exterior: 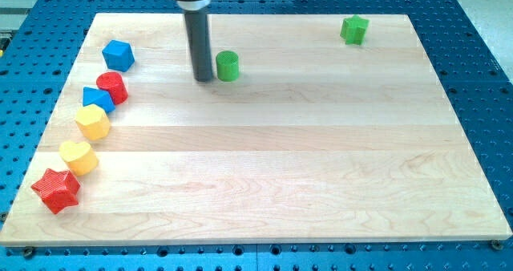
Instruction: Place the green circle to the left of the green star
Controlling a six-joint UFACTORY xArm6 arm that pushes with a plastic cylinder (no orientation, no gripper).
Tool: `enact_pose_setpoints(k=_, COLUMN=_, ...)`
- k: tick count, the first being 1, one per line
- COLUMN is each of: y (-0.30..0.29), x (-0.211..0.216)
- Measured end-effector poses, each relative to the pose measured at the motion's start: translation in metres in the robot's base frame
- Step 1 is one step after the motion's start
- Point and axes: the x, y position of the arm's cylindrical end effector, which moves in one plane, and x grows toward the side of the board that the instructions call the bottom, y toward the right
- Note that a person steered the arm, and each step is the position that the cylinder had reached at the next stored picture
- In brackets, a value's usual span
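**Tip parked right behind the green circle**

Tip (204, 79) of my rod is down on the board, holding nothing (it's a bare rod, so it can only shove), just beside the green circle (228, 66) on its left side in the view. The green star (353, 30) sits well apart, off toward the view's top right. So the circle lies to the right of my tip, roughly in line with the star. Looks to me like a rightward push, angled slightly up, does it.
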Motion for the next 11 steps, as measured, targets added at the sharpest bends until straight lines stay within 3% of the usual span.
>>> enact_pose_setpoints(k=1, y=-0.036, x=0.001)
enact_pose_setpoints(k=2, y=0.024, x=0.010)
enact_pose_setpoints(k=4, y=0.160, x=-0.058)
enact_pose_setpoints(k=5, y=0.106, x=-0.057)
enact_pose_setpoints(k=6, y=0.095, x=-0.090)
enact_pose_setpoints(k=7, y=0.144, x=-0.093)
enact_pose_setpoints(k=8, y=0.092, x=-0.087)
enact_pose_setpoints(k=9, y=0.153, x=-0.092)
enact_pose_setpoints(k=10, y=0.177, x=-0.102)
enact_pose_setpoints(k=11, y=0.133, x=-0.099)
